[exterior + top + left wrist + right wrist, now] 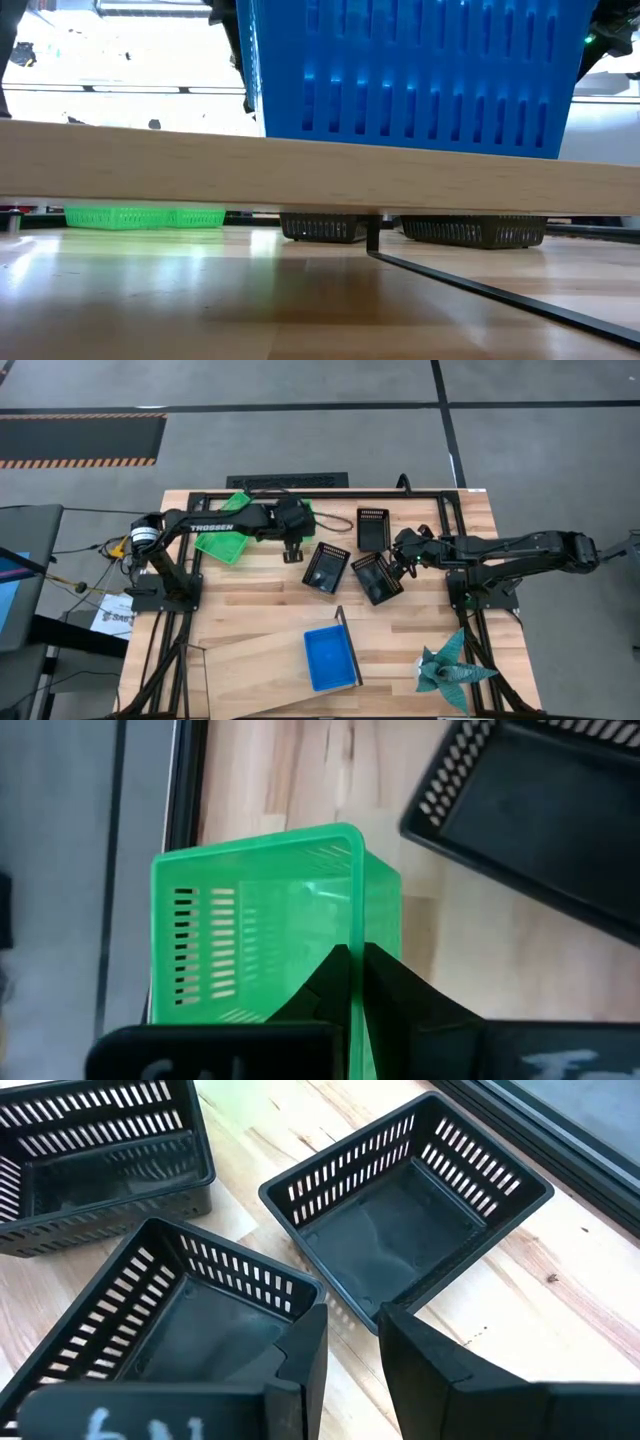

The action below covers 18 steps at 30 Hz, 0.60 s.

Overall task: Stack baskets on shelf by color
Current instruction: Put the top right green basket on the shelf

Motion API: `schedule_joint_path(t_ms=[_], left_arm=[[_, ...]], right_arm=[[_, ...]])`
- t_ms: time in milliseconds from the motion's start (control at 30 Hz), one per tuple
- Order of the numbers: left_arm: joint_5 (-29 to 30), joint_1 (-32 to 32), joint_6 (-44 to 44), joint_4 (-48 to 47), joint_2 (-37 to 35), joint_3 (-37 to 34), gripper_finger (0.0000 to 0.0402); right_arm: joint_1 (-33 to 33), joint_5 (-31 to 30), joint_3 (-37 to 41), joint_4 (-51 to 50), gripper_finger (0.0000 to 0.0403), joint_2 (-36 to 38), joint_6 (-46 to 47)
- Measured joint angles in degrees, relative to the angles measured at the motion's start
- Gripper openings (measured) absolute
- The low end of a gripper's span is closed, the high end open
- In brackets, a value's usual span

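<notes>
The left tool (pixel 352 982) is clamped on a green basket's (pixel 265 915) wall at the counter's far side. The right tool (pixel 350 1342), fingers apart, hovers over the gap between two black baskets. A blue basket sits on the shelf (pixel 250 670). The lift should be kept level.

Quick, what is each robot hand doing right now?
Left gripper: shut on a green basket wall.
Right gripper: open, above the black baskets, holding nothing.

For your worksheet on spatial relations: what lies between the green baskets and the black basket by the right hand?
In the high view, another black basket lies between the green baskets and that black basket.
</notes>
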State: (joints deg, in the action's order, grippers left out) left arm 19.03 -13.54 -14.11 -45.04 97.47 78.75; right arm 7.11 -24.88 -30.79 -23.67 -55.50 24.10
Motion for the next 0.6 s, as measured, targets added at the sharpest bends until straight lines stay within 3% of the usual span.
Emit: schedule_joint_path(t_ms=[300,600], left_arm=[[7.8,14.1,16.0,-14.1,-0.2,3.9,0.0000],[11.7,33.3,44.6,-28.9,-0.4,7.8,0.0000]], right_arm=[[0.0,0.0,0.0,-0.2,0.0118,0.0,-0.7],[0.0,0.0,0.0,-0.3,0.0118,0.0,-2.2]])
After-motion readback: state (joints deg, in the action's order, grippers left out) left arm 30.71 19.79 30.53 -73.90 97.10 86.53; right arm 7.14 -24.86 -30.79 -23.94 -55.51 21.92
